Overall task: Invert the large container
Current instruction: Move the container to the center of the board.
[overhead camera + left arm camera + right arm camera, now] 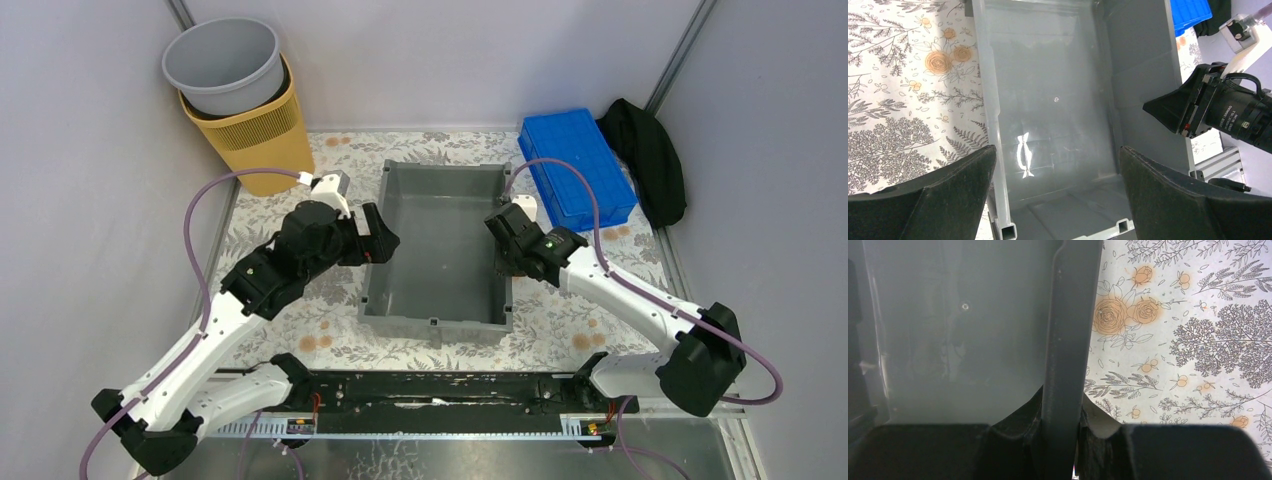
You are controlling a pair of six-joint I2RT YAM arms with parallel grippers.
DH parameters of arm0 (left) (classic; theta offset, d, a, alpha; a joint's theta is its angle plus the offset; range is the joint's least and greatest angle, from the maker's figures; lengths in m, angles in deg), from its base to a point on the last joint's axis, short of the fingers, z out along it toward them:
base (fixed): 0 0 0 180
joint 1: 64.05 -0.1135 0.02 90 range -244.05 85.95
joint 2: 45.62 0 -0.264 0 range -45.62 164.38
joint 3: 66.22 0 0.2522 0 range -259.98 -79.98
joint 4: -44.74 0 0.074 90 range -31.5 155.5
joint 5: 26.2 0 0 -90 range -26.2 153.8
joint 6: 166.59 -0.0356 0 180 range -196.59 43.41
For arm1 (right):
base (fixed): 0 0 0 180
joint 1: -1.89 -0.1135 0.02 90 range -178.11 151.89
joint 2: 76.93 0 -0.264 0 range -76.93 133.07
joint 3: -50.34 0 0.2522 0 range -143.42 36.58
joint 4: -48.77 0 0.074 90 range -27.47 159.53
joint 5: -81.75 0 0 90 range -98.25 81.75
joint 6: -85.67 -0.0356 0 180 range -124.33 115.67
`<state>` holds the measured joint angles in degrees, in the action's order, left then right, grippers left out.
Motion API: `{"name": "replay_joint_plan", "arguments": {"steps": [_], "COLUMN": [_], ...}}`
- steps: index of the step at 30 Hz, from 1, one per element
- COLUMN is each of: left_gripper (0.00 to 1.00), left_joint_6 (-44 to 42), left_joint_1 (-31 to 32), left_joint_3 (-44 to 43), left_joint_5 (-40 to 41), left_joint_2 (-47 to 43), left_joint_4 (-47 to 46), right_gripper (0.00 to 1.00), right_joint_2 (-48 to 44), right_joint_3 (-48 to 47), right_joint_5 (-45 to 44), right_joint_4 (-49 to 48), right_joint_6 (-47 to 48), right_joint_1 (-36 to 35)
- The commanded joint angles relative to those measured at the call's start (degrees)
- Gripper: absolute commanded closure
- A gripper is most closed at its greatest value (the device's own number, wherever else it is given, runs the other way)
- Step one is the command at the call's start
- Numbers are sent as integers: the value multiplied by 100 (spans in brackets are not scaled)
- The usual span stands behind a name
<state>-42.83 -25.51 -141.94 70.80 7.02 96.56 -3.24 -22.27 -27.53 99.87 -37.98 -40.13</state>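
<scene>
- The large container (440, 250) is sitting in the middle of the flower-patterned worktop (290, 310). Its open side is facing up, and its long walls are running from the near edge towards the far edge.
- Its bare grey floor is catching a streak of light, and nothing is lying in it.
- The left gripper (380, 236) is hovering at the container's left long wall. Its jaws are gaping wide, with one finger (938, 195) hanging outside the wall over the worktop and the other over the inside. Neither finger is pressing on the wall.
- The right gripper (503, 250) is reaching in from the opposite side. Its jaws are drawn in narrow and are pinching the right long wall just under the thick rim. One finger is sitting inside the container and the other outside.
- A blue tray (578, 168) is lying at the far right corner of the worktop, just beside the container's far right corner.
- A black cloth (650, 160) is slumping past the tray at the right edge.
- By the far left corner a grey bucket (222, 65) is nesting in a yellow basket (255, 135), well apart from the container.
</scene>
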Motion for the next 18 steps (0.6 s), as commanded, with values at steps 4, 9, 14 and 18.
{"name": "replay_joint_plan", "arguments": {"steps": [4, 9, 14, 18], "left_gripper": [0, 0, 0, 0], "left_joint_6": [-70, -58, -131, -124], "left_joint_1": [-22, -22, -23, -18], "left_joint_3": [152, 280, 215, 249], "left_joint_5": [56, -97, -158, -128], "left_joint_2": [103, 280, 433, 362], "left_joint_4": [-308, -494, -467, -482], "right_gripper": [100, 100, 100, 100], "right_joint_2": [-48, -50, -26, 33], "right_joint_3": [71, 143, 104, 81], "right_joint_5": [0, 133, 173, 210], "right_joint_4": [-1043, -1087, -994, -998], "right_joint_6": [183, 184, 194, 201], "right_joint_1": [145, 159, 159, 159]}}
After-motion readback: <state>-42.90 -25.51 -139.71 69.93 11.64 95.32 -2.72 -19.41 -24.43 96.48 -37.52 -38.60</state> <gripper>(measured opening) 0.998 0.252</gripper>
